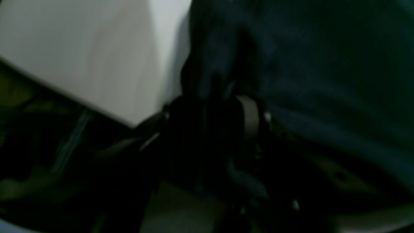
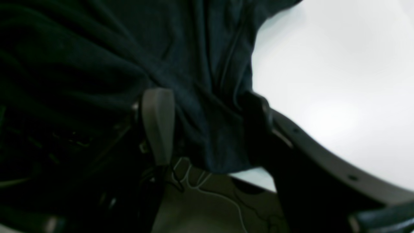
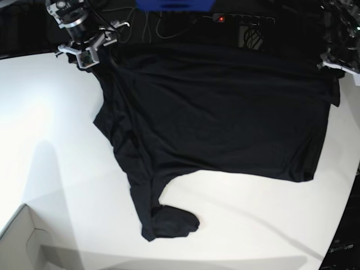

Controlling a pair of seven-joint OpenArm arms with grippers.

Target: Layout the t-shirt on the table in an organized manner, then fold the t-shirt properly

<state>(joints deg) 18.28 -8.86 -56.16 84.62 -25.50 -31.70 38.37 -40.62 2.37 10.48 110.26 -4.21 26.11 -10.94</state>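
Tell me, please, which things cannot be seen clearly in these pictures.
- Left gripper: cut off by the base view's right edge; in the left wrist view darkness and blur hide whether it grips the t-shirt.
- Far hem of the t-shirt: base view, lost against the dark background beyond the table.
- Lower sleeve: base view, bunched into a lump, so its end is hidden.
- Right gripper: fingers apart around cloth; contact unclear.

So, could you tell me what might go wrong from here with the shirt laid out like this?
The shirt's far edge lies at the table's back rim, so it may slide off.

Cloth sits between the right hand's parted fingers and could snag and drag as the hand withdraws.

The near sleeve is bunched and twisted, so a fold made now would trap wrinkles.
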